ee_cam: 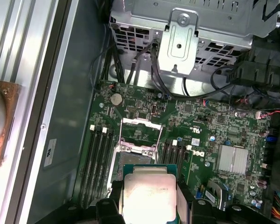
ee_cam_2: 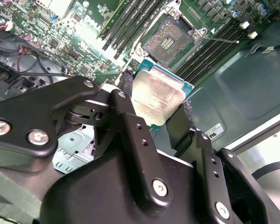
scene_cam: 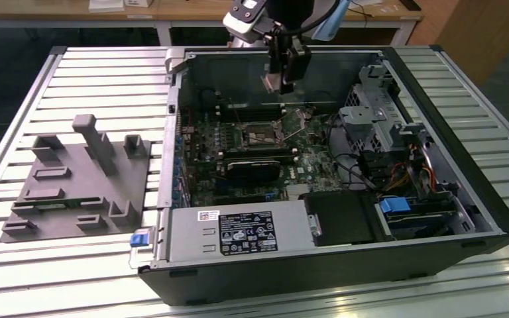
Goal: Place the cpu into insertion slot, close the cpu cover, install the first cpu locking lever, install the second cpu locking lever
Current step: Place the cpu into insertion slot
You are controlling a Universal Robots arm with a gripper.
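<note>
My gripper hangs inside the open computer case, above the green board, shut on the cpu. The cpu is a flat square chip with a dull silver top, and its two opposite edges sit between the black fingers. It also fills the near edge of the first wrist view as the cpu. The insertion slot lies uncovered below it, dark centre showing; in the exterior view the slot is just in front of the gripper. The cpu cover is swung back off the slot. A thin wire locking lever sticks out beside it.
Long black memory slots flank the socket. A black block sits in front of it, with a metal drive cage and cables at the exterior view's right. The power supply fills the case front. A grey fixture lies outside on the slatted table.
</note>
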